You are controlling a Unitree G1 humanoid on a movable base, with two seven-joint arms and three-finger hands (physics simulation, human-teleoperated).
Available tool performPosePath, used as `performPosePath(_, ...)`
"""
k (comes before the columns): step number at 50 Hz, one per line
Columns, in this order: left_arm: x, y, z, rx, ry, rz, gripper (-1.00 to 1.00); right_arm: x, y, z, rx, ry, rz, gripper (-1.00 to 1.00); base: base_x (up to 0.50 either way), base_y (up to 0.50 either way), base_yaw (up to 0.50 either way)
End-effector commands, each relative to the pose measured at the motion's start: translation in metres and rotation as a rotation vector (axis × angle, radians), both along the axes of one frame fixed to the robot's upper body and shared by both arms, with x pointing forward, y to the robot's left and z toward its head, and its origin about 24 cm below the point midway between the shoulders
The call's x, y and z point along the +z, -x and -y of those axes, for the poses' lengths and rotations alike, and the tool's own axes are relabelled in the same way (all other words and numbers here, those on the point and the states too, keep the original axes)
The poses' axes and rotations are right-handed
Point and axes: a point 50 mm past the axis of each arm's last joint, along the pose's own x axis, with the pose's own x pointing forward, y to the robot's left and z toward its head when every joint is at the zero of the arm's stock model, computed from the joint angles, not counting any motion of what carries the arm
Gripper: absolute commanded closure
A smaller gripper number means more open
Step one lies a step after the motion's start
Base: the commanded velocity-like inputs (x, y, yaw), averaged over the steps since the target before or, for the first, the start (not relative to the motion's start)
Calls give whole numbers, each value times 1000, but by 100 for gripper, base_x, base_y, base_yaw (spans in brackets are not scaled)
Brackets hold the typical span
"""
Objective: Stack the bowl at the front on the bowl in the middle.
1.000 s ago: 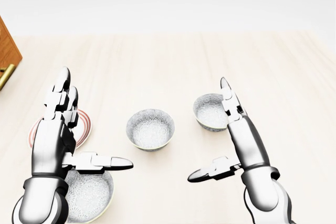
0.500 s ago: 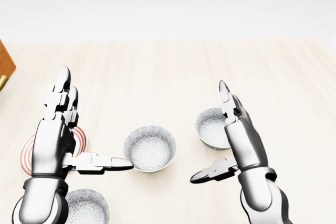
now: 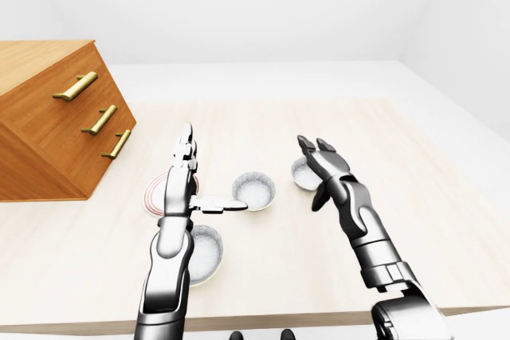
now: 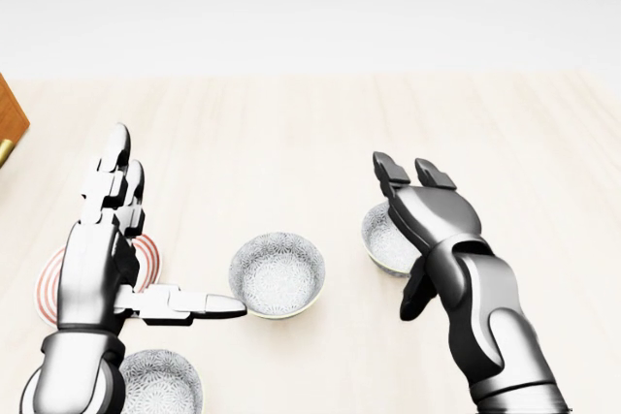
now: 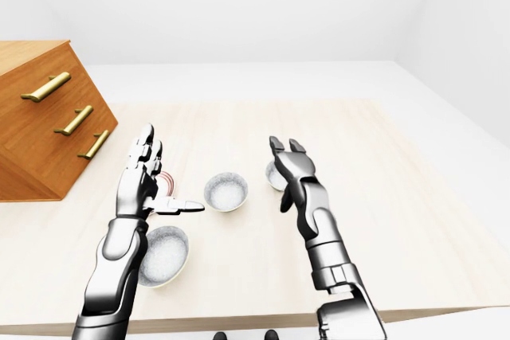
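Three patterned grey bowls stand on the pale wooden table (image 4: pixel 291 133). The front bowl (image 5: pixel 163 255) lies at the bottom left, partly under my left forearm. The middle bowl (image 4: pixel 277 273) sits in the centre of the head view. A third bowl (image 4: pixel 385 239) at the right is partly covered by my right hand (image 4: pixel 412 239), which hovers palm down over it, fingers spread and open. My left hand (image 4: pixel 160 239) stands upright and open left of the middle bowl, its thumb tip close to that bowl's rim. Neither hand holds anything.
A red-ringed plate (image 4: pixel 47 283) lies at the left, behind my left hand. A wooden drawer chest (image 3: pixel 56 117) with brass handles stands at the table's left. The table's near edge (image 3: pixel 263 320) runs along the bottom of the left-eye view.
The view shifted first, sliding the bowls downward. Since then my right hand has turned palm down and moved over the right bowl. The left hand has kept its pose.
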Motion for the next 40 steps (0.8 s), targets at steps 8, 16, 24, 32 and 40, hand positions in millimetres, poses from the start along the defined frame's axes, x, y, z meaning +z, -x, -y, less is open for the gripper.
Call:
performPosePath(8, -7, -6, 1, -6, -2, -34, -100, 98, -33, 14, -31, 352, -68, -100, 0, 0, 0)
performPosePath(16, -10, -7, 1, -6, -4, -45, -100, 102, -43, 11, -23, 351, -99, -100, 0, 0, 0)
performPosePath(24, -12, -7, 2, -10, -8, -54, -100, 85, -49, 3, 16, 310, -185, -100, 0, 0, 0)
performPosePath(32, -14, -8, 4, -14, -11, -64, -100, 81, -58, 0, 27, 302, -251, -100, 0, 0, 0)
performPosePath(40, -18, -10, 4, -16, -13, -81, -100, 55, -63, -3, 42, 277, -405, -100, 0, 0, 0)
